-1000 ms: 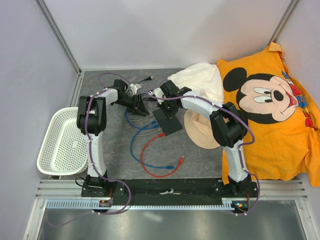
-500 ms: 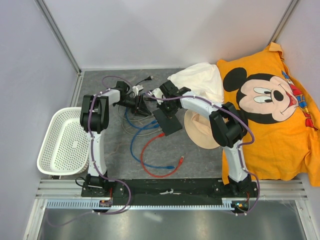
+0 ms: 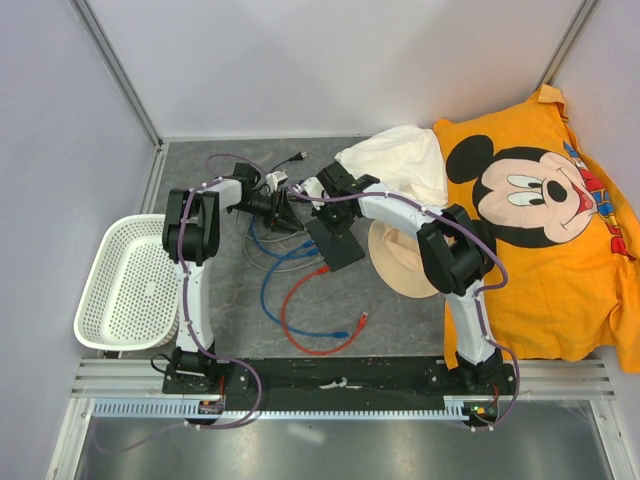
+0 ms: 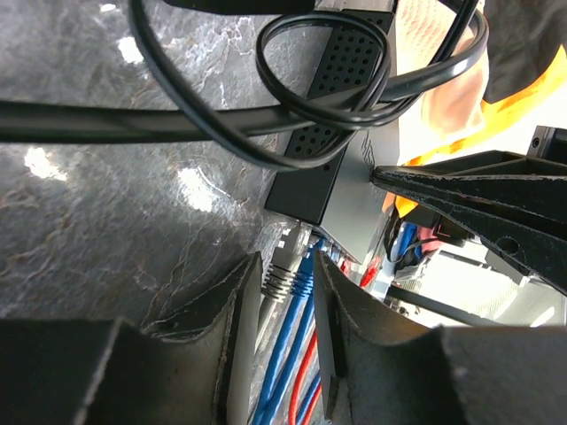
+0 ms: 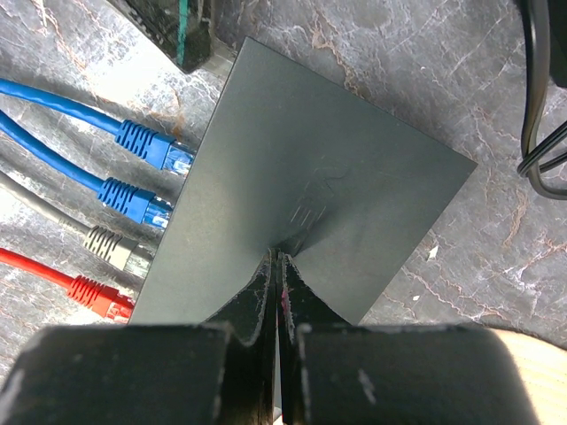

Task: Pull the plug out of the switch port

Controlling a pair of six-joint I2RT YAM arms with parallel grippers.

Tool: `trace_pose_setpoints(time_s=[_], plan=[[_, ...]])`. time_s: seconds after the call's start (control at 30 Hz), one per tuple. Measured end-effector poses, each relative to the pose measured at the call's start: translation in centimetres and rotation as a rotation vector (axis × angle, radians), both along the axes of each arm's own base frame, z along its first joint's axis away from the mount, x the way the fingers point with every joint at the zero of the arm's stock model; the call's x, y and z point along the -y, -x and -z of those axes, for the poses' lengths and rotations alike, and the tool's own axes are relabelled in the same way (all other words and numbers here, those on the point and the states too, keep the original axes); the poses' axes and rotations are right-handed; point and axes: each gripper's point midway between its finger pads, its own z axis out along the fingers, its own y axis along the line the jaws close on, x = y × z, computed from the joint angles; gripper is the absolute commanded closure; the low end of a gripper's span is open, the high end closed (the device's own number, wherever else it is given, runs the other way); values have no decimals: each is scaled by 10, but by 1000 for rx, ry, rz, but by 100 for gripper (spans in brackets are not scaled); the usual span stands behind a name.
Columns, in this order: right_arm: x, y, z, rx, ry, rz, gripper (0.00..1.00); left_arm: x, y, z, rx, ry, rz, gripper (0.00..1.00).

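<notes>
The left hand (image 4: 285, 292), unclenched, straddles the grey plug (image 4: 278, 276) at the switch port (image 4: 297, 228); right hand (image 5: 277, 257) clenched.

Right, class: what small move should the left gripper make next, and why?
Probably close the left gripper on the grey plug. Its open jaws straddle that plug, with a blue plug alongside, and both are seated in the switch. The right gripper, shut, presses on the switch's top, so the box looks braced for a pull.

Looped black cord (image 4: 133, 122) lies beside the switch (image 4: 350, 190), clear of the packed plugs (image 4: 281, 270).
</notes>
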Motion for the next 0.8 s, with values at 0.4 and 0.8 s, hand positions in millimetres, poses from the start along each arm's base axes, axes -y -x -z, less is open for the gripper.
trace_pose_setpoints(time_s=[0.4, 0.8], plan=[[-2, 0, 0, 4, 0, -3, 100, 4, 1, 2, -9, -16, -3, 71], [-2, 0, 0, 7, 4, -5, 100, 7, -2, 2, -67, -36, -45, 83]])
